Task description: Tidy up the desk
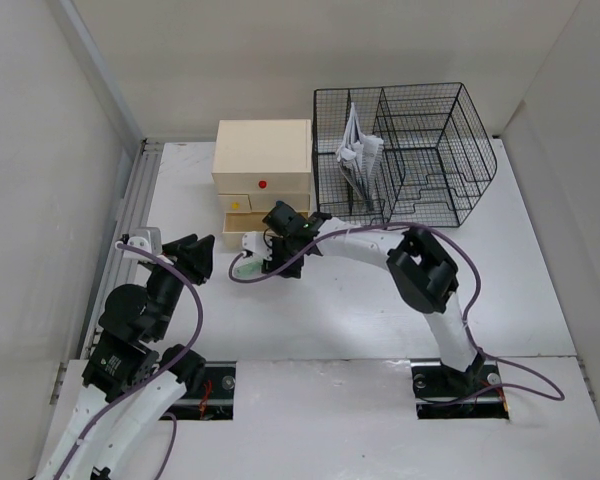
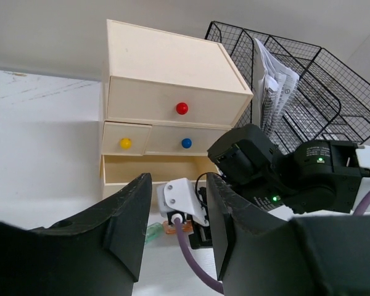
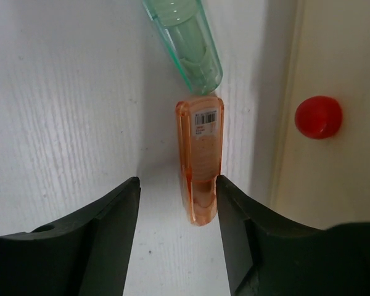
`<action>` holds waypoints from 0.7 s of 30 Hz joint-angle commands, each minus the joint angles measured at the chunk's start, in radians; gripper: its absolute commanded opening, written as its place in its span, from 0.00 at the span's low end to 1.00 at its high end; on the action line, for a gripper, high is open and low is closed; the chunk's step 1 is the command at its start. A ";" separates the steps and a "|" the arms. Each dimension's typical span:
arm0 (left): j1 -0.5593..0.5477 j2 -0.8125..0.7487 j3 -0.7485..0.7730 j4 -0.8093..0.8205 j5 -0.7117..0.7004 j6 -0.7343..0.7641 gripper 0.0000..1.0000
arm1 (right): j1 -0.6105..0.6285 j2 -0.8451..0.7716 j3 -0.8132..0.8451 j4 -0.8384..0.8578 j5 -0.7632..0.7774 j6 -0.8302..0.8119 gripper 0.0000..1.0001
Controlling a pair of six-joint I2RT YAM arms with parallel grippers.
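Note:
On the white desk (image 1: pixel 360 310), an orange see-through pen (image 3: pixel 200 160) lies end to end with a green see-through pen (image 3: pixel 185 37), in front of the beige drawer box (image 1: pixel 262 160). My right gripper (image 3: pixel 177 182) is low over the orange pen and open. Its right finger (image 3: pixel 240 228) touches the pen's near end, and a gap stays on the left side. In the top view the right gripper (image 1: pixel 278 252) hides the orange pen. My left gripper (image 2: pixel 179 179) hangs open and empty at the left (image 1: pixel 193 255), facing the box. From there, bits of the green pen (image 2: pixel 151 233) and orange pen (image 2: pixel 169 229) show.
The box's bottom drawer (image 2: pixel 154 169) is pulled out. Its upper drawers carry red (image 2: pixel 182 108), yellow (image 2: pixel 125 143) and blue (image 2: pixel 186 143) knobs. A black wire mesh organizer (image 1: pixel 420 150) with papers (image 1: pixel 358 155) stands to the right. A metal rail (image 1: pixel 130 215) lines the left edge.

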 commanded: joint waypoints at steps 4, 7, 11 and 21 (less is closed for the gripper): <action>-0.005 0.006 0.008 0.040 0.007 0.012 0.38 | -0.002 0.074 0.099 -0.020 -0.015 0.038 0.60; -0.005 0.006 0.008 0.040 0.007 0.012 0.39 | -0.002 0.100 0.120 -0.059 -0.042 0.029 0.60; -0.005 -0.003 0.008 0.040 0.007 0.012 0.40 | -0.002 0.118 0.129 -0.081 -0.061 0.009 0.60; -0.005 -0.012 0.008 0.040 0.007 0.012 0.41 | -0.002 0.172 0.166 -0.268 -0.151 -0.086 0.48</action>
